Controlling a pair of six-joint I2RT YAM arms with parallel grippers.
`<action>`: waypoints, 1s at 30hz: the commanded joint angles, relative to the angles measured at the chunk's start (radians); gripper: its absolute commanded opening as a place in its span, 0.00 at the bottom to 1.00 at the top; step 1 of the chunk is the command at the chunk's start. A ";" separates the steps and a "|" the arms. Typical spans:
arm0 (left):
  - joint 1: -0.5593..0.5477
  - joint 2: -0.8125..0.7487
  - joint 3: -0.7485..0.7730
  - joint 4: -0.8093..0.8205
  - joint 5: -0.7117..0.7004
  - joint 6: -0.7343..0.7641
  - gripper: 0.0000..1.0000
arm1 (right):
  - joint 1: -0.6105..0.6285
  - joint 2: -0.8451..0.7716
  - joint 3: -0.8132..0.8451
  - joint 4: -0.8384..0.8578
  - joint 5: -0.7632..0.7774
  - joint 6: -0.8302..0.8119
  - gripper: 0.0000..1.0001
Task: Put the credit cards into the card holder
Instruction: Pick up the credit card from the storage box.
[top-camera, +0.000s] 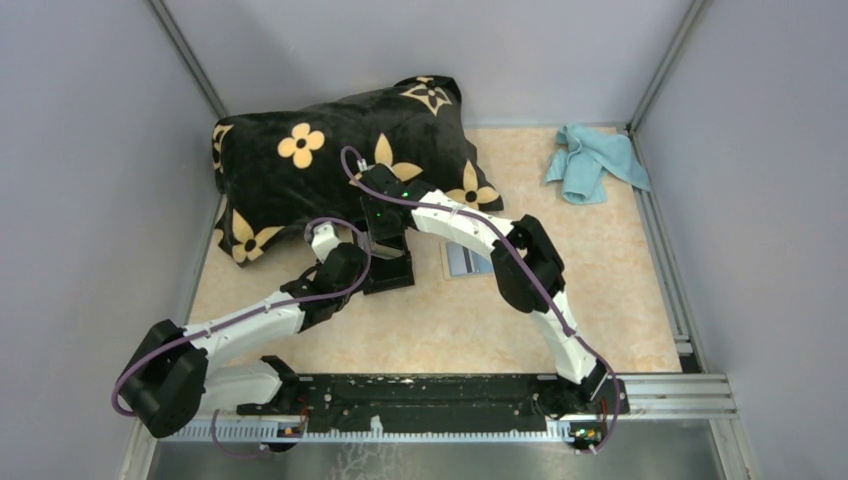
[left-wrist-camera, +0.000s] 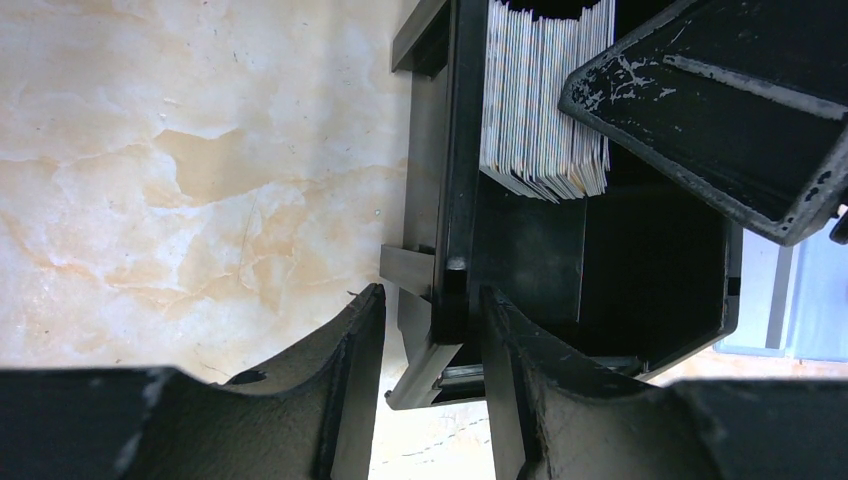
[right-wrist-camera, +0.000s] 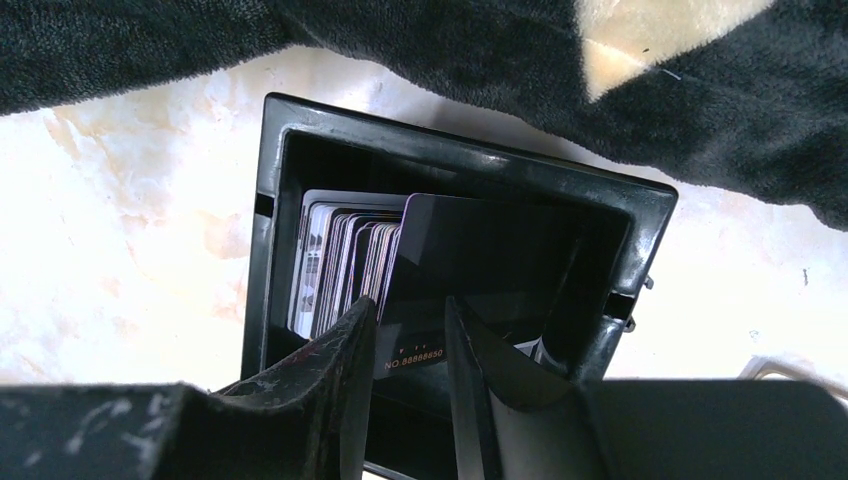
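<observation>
The right pincer (right-wrist-camera: 410, 350) hung straight above the open card holder (right-wrist-camera: 460, 165). Between its two fingers showed the lower edge of a dark card (right-wrist-camera: 500, 250). That card stood on edge inside the holder and leaned across the free space, just beside the row of cards (right-wrist-camera: 335, 260) already filed at one end. Its long edge ran across the holder, much as the filed ones did. The fingers stood a little apart on either side of the card's edge, and I could not tell whether they were gripping it or only bracketing it. By my reading, the coming move turned on easing this card down and upright against the row. The left pincer (left-wrist-camera: 432, 340) came in from the near side and pinched the holder's side wall, one finger outside and one inside, which steadied the box. A shallow pale blue case with a grey stripe (top-camera: 466, 262) lay flat on the counter (top-camera: 450, 330) just to the right of the holder, beneath the right forearm and nearer to that arm. The big flowered pillow (top-camera: 330, 170) pressed close behind the holder and left little room on the far side. A blue cloth (top-camera: 595, 160) lay well apart in the far right corner.
</observation>
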 joint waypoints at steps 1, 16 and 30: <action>-0.006 -0.003 -0.011 0.021 -0.009 0.012 0.46 | 0.012 -0.001 0.068 0.035 -0.012 0.013 0.30; -0.006 -0.007 -0.013 0.024 -0.005 0.014 0.46 | 0.026 -0.004 0.118 0.008 -0.008 0.009 0.28; -0.006 -0.015 -0.016 0.024 -0.009 0.021 0.46 | 0.025 0.036 0.111 0.003 -0.006 0.009 0.36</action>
